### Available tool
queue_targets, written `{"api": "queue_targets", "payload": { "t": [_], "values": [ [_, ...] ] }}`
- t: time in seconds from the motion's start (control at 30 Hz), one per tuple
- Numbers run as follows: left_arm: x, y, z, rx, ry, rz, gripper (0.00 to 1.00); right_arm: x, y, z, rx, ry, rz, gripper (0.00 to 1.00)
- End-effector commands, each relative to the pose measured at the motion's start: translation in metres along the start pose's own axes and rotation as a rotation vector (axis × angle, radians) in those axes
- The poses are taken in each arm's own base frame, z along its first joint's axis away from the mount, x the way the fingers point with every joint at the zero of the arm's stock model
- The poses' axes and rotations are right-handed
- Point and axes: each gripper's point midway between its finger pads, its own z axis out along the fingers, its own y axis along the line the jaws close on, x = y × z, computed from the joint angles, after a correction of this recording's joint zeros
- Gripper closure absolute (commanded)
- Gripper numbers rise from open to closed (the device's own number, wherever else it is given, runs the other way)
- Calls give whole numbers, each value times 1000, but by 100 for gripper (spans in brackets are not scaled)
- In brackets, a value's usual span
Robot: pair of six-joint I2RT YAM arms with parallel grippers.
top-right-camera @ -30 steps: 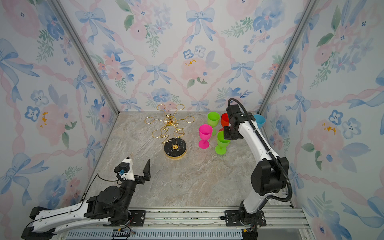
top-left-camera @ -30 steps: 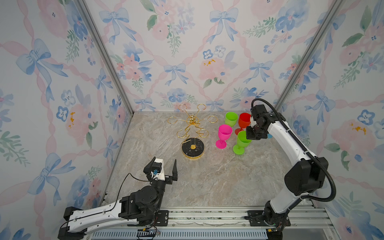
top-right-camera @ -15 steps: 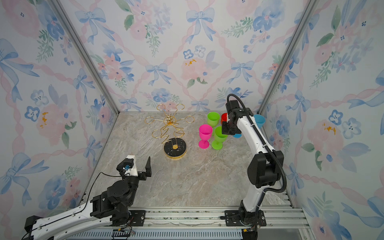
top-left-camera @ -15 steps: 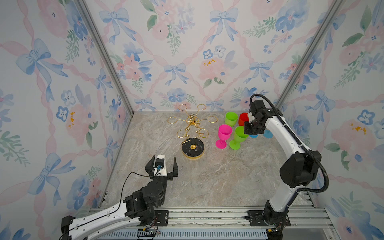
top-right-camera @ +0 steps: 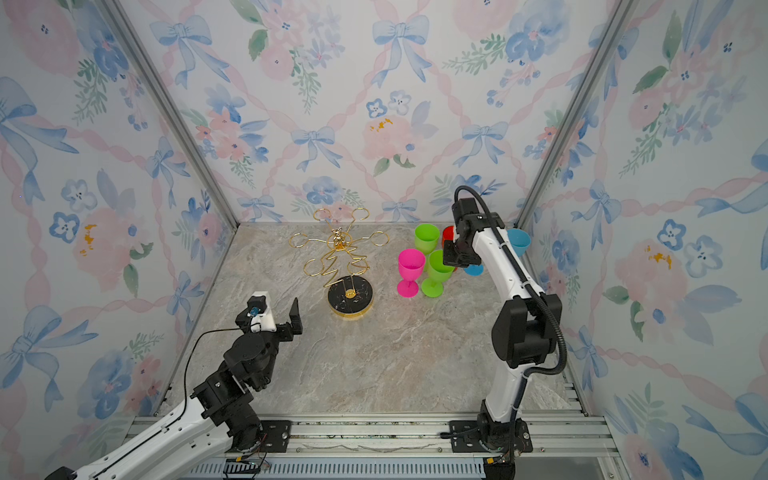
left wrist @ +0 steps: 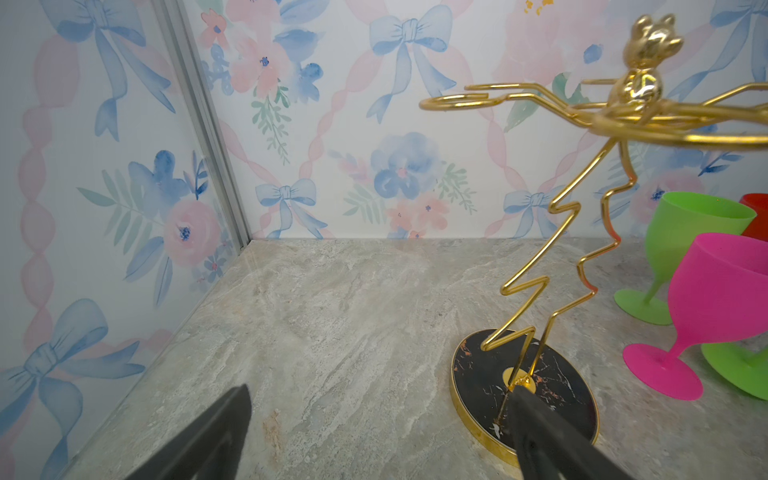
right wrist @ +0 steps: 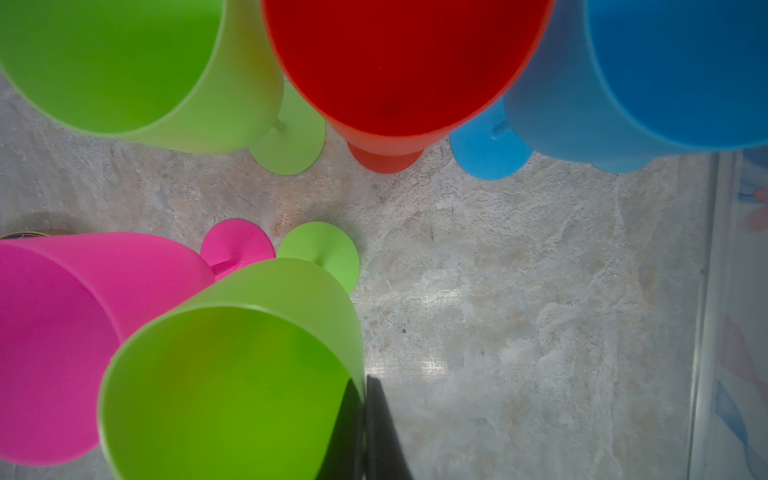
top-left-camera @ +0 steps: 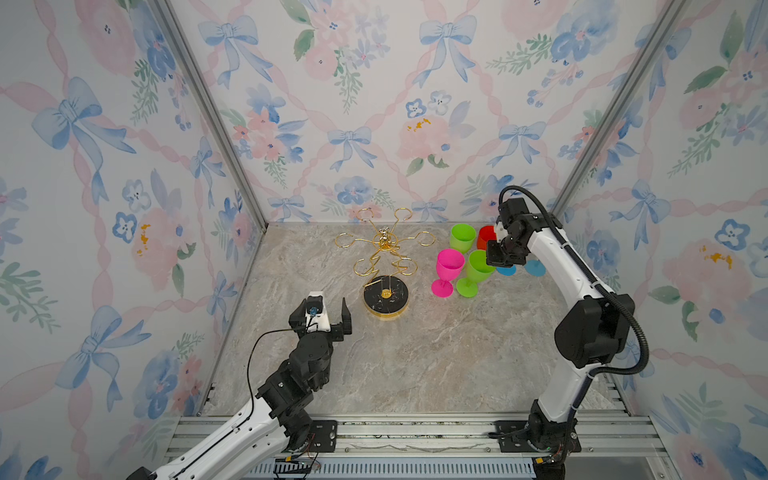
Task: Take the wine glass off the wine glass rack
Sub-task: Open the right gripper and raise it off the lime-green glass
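The gold wire wine glass rack (top-left-camera: 385, 249) (top-right-camera: 338, 245) stands mid-table on its round black base (left wrist: 482, 374); its rings hold nothing. My right gripper (top-left-camera: 496, 259) (top-right-camera: 455, 259) (right wrist: 365, 388) is shut on the rim of a green wine glass (top-left-camera: 478, 268) (right wrist: 232, 374), one finger inside the bowl and one outside. That glass leans a little, its foot (top-left-camera: 467, 287) low beside the pink glass (top-left-camera: 449, 264). My left gripper (top-left-camera: 321, 308) (left wrist: 380, 390) is open and empty, to the left of the rack's base.
Behind the held glass stand another green glass (top-left-camera: 462, 237), a red one (top-left-camera: 485, 237) and blue ones (top-right-camera: 518, 241) against the right wall. Floral walls close in the table on three sides. The rail (top-left-camera: 415, 432) runs along the front edge.
My right gripper has carried the green glass a little toward the back wall, still beside the pink glass. My left arm has reached forward, its open gripper turning toward the rack's base.
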Motion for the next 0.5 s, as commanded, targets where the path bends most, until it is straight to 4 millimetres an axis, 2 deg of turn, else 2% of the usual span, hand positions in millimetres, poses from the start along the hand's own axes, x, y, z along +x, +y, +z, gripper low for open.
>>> {"api": "queue_targets", "payload": {
  "t": [0.0, 0.23, 0.47],
  "values": [
    [-12, -5, 7, 52, -28, -86, 2, -5, 0, 4, -10, 9, 0, 100],
    [-7, 6, 19, 27, -24, -116, 2, -7, 0, 7, -8, 16, 6, 100],
    [1, 6, 25, 29, -1, -116, 2, -8, -1, 7, 0, 15, 8, 98]
  ]
}}
